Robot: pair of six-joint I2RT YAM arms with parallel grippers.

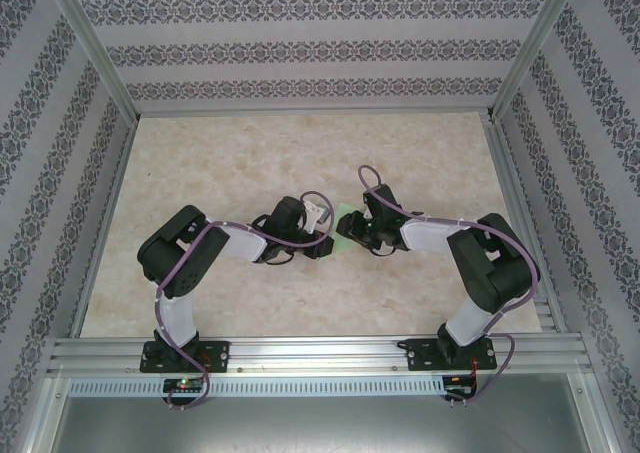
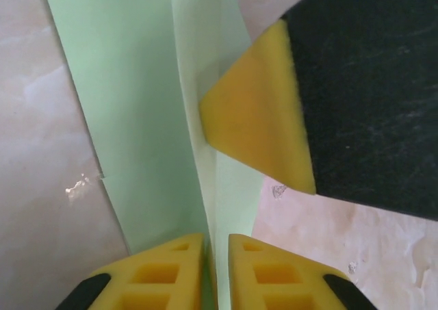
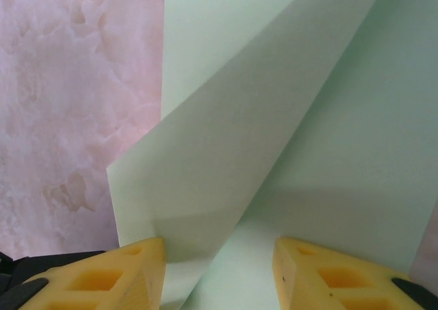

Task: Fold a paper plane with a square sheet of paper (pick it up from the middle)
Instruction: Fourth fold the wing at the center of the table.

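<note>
Square sheet of paper [image 1: 348, 231]: pale green, partly folded, lying at the centre of the table [image 1: 250, 153] between the 2 grippers.

Left gripper [image 2: 217, 240]: the 2 yellow fingers [image 2: 164, 269] stand a thin slit apart, nearly closed, pinching a raised fold of the sheet. The fold runs out of the slit toward 12 o'clock. A flat green layer lies at 11 o'clock of the fingertips on the marble-patterned surface. A yellow pad [image 2: 253, 118] on a black finger of the right gripper comes in from 2 o'clock, its tip touching the raised flap.

Right gripper [image 3: 219, 248]: jaws about half open, nothing clamped between them. A lifted flap rises from between the fingers. Its lower corner is just beside the finger at 7 o'clock and its crease slants up toward 1 o'clock. Flat paper lies under the finger at 5 o'clock. Bare table shows from 9 to 11 o'clock.

Top view: left gripper at 9 o'clock of the sheet, right gripper at 3 o'clock, both tips at its edges. Patterned walls [image 1: 300, 53] close 3 sides.
</note>
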